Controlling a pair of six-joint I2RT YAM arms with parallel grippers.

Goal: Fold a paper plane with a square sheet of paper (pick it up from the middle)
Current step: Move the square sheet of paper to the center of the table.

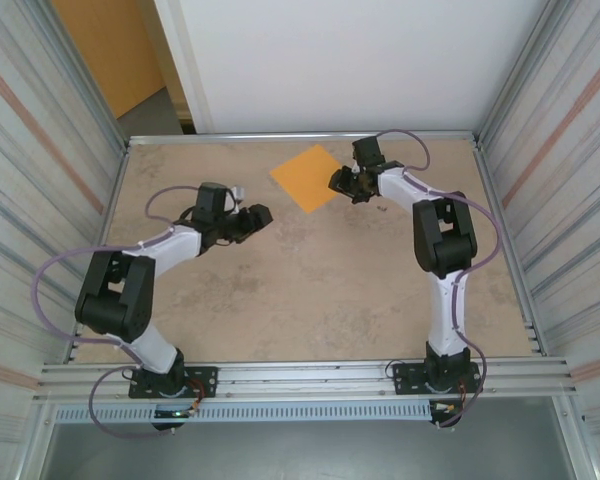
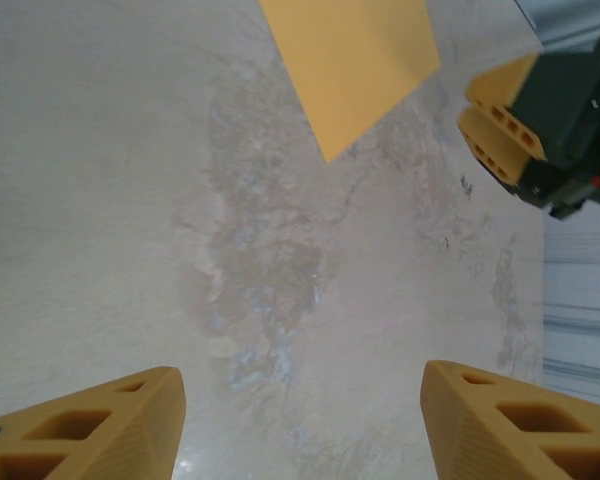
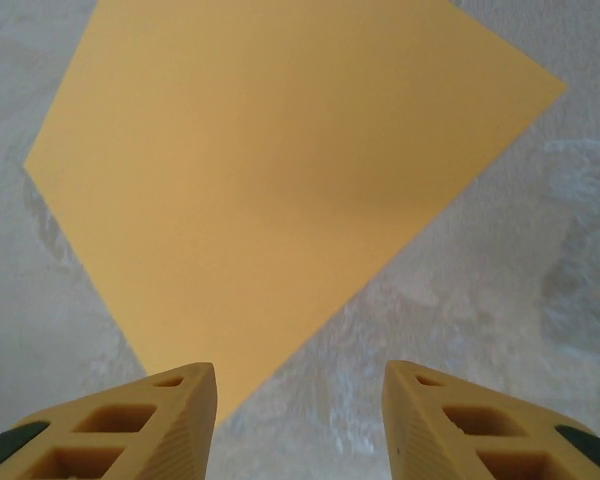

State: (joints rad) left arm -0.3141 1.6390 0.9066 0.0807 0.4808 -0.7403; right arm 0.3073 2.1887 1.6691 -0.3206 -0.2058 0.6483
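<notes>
We are at the first step, the pickup: the sheet of paper (image 1: 308,178) lies flat and unfolded near the far edge of the counter (image 1: 310,310), about midway along it. The right end effector (image 1: 340,184) is just beside its right corner and the left end effector (image 1: 264,216) is near but apart on its left. Both stand partly open with nothing between their fingers (each wrist view shows an empty gap). Next, we judge, both must come down over the sheet's near edges and pinch it there, which is awkward with thin paper lying flush, since it may slip or crumple.
</notes>
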